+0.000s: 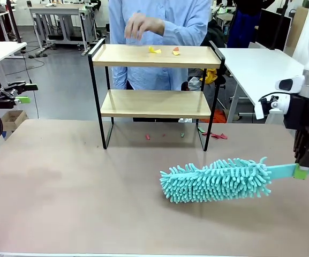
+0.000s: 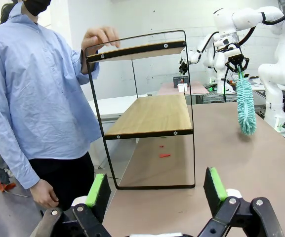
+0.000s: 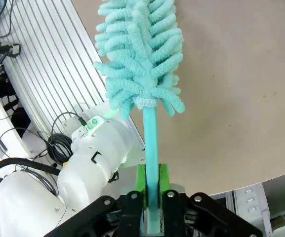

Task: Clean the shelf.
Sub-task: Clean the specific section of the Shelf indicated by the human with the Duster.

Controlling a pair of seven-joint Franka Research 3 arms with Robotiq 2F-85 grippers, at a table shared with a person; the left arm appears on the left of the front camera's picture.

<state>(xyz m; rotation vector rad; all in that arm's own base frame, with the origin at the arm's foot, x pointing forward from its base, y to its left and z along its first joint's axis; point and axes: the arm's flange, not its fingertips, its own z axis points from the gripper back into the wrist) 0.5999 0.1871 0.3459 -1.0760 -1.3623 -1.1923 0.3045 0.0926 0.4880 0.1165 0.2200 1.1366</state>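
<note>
The room is a big workshop with white tables [image 1: 256, 64] at the back. In front of me is a wide brown tabletop [image 1: 63, 187]. Toward its far side stands the small shelf [image 1: 154, 103], with two light wooden boards in a thin black metal frame. It stands upright, about in the middle.

On its top board lie a small yellow scrap [image 1: 155, 50] and a small orange scrap [image 1: 176, 51], near each other. A few tiny red and green bits [image 1: 218, 136] lie on the tabletop under and behind the shelf.

A person in a light blue shirt [image 1: 143, 75] stands behind the shelf. One hand [image 1: 143, 25] is up by the left end of the top board. I cannot tell if it touches the frame.

My right tool [image 3: 152, 177] is squeezed tight on the flat handle [image 3: 151, 143] of a fluffy teal duster [image 1: 218, 179]. The green pads [image 3: 141, 180] press the handle from both sides. The duster lies sideways, low over the tabletop. It is in front of the shelf, on my right side and apart from it. Its fluffy head points to my left. I cannot tell if it touches the tabletop.

My left tool [image 2: 156, 187] is spread wide and holds nothing. It is off by the left edge of the tabletop and looks at the shelf from the side.
</note>
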